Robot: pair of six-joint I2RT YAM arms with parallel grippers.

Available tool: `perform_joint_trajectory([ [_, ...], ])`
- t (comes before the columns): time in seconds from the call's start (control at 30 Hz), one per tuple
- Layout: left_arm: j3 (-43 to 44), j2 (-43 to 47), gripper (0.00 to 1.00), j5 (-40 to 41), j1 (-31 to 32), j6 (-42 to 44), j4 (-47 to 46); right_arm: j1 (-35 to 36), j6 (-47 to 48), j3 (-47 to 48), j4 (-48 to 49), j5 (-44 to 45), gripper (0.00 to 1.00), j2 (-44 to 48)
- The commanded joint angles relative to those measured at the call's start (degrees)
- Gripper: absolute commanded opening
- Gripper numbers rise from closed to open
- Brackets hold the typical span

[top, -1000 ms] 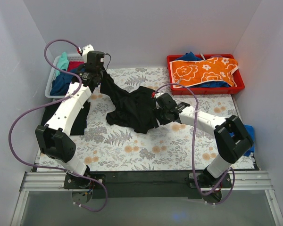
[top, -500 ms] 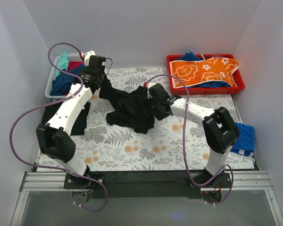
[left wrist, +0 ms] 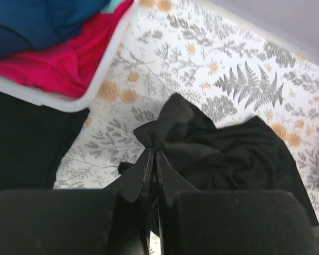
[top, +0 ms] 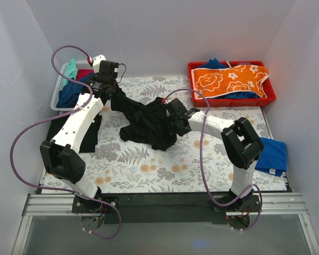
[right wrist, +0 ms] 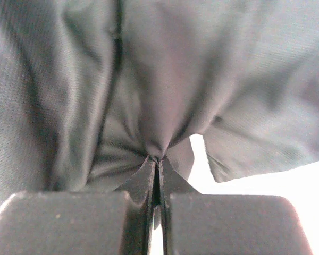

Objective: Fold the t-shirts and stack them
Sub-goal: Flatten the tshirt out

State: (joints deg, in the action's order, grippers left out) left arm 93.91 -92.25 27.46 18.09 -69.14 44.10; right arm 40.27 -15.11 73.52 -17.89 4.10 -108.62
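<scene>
- Right arm has swung left and back since 1.0 s ago. Its elbow now folds up near the right edge, uncovering a blue shirt (top: 271, 154) that lies there.
- Right gripper (top: 171, 110) is pressed together, pinching a fold of the black shirt (top: 149, 125). Cloth fills the right wrist view.
- Left arm reaches to the far left, wrist just beside the basket (top: 55, 100). Left gripper (top: 113, 99) points well aslant, pads closed on a bunched corner of the same shirt.
- Black shirt lies crumpled mid-worktop (top: 149, 170), strung between the two grippers.
- Second black shirt (top: 88, 135) lies flat at left, under the left arm.
- Basket holds navy cloth (left wrist: 32, 21), pink cloth (left wrist: 58, 64) and teal cloth (top: 70, 69).
- Red tray (top: 231, 102), far right, holds an orange flowered shirt (top: 228, 79) over blue cloth (top: 216, 64).
</scene>
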Motion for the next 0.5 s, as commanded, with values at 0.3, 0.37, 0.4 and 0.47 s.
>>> perform_joint_trajectory([
  [0.3,19.46,10.06,0.0,15.87,-1.65,9.46,-2.78,-3.53,9.74,16.64,-13.05,33.67,0.01,27.57],
  [0.37,21.14,12.17,0.0,14.64,-1.65,9.73,-4.01,-3.71,12.73,20.24,-12.96,38.16,0.01,29.24],
  [0.4,20.88,12.96,0.0,14.2,-1.65,9.73,-4.8,-3.71,13.35,22.53,-12.52,38.96,0.01,29.69],
  [0.47,18.78,17.95,0.0,12.63,-1.74,9.82,-7.52,-3.71,14.93,25.87,-11.3,39.15,0.01,31.7],
])
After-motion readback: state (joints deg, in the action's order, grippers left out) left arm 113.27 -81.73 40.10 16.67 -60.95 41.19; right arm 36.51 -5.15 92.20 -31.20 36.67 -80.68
